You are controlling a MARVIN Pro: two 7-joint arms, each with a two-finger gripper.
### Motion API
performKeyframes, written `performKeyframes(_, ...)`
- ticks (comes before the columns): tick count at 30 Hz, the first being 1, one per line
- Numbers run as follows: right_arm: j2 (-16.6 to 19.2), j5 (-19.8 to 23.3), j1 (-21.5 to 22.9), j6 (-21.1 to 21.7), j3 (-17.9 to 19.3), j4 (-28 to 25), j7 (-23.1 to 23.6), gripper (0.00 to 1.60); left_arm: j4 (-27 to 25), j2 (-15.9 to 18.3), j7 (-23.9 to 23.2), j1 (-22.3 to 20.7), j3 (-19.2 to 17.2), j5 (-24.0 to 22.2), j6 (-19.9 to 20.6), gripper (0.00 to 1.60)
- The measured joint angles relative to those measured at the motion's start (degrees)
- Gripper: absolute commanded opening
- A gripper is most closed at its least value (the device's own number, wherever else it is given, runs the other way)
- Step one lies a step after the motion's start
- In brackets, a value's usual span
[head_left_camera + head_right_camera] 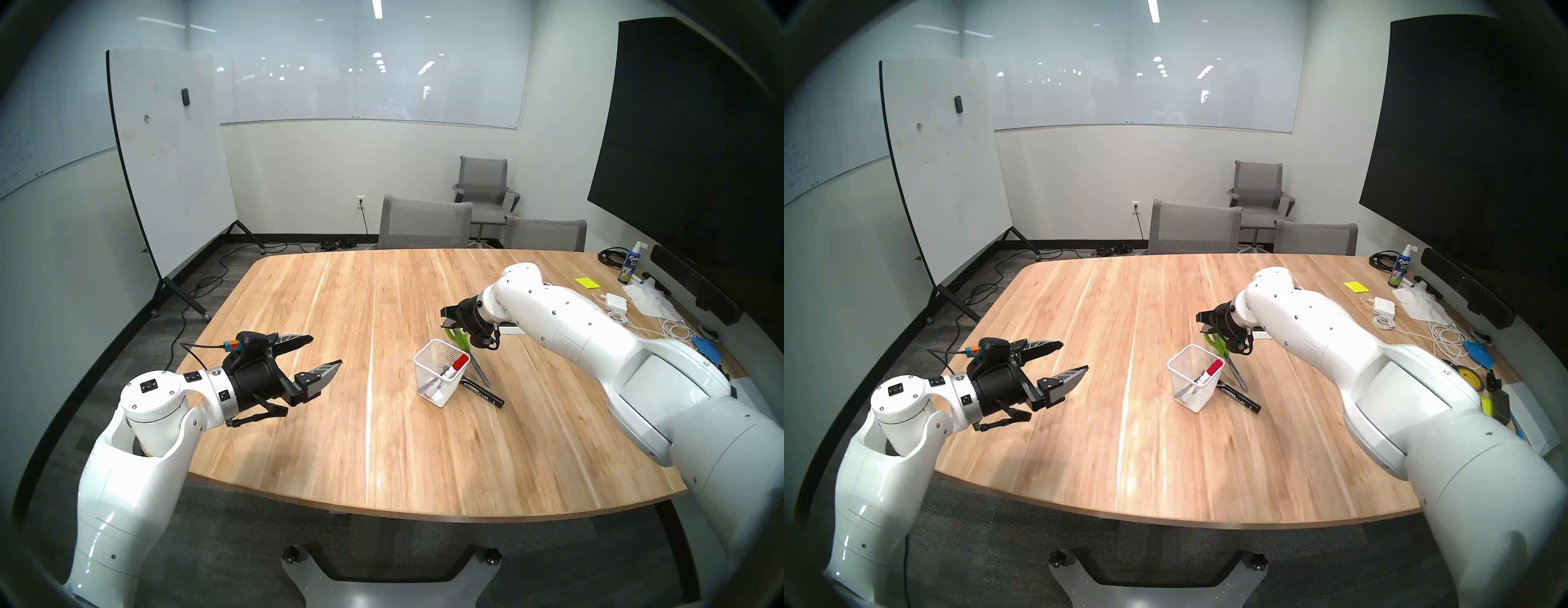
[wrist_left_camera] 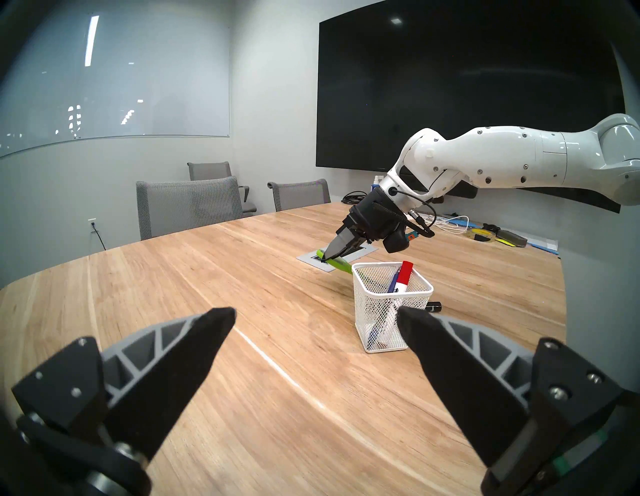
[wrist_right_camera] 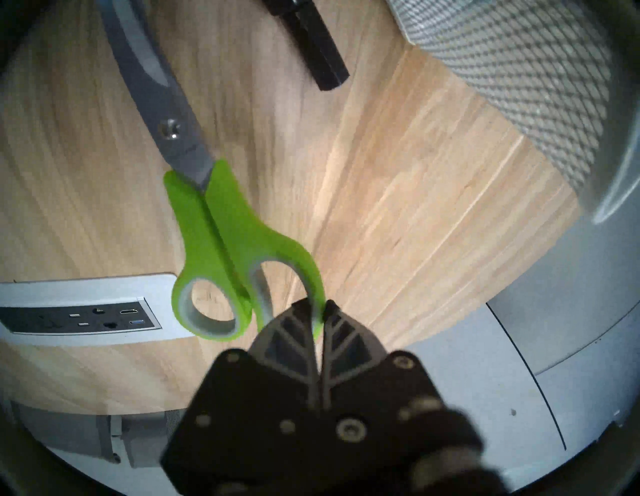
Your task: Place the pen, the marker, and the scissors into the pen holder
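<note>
The white mesh pen holder stands right of the table's centre. A red-capped white marker and the blue-capped pen lean inside it. A black marker lies on the wood just right of it. My right gripper is shut on one green handle loop of the scissors. They hang tilted, with the blades pointing down beside the holder. My left gripper hovers open and empty at the table's left.
A grey outlet plate is set into the table under the scissors' handles. A spray bottle, yellow notes, a charger and cables crowd the right edge. Chairs stand at the far side.
</note>
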Motion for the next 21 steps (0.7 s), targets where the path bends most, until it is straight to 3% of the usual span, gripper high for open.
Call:
performKeyframes(9,-0.46,1.45,1.89,2.30,3.11,3.70,-5.61,0.00,0.00,0.00,0.00,0.00,-0.02,0.00,0.00,1.60)
performKeyframes(21,1.02,6.37,1.14,5.10,9.47,2.23,-13.56,0.00,-0.04,0.00,-0.01,0.01,-0.02,0.00,0.00,1.60)
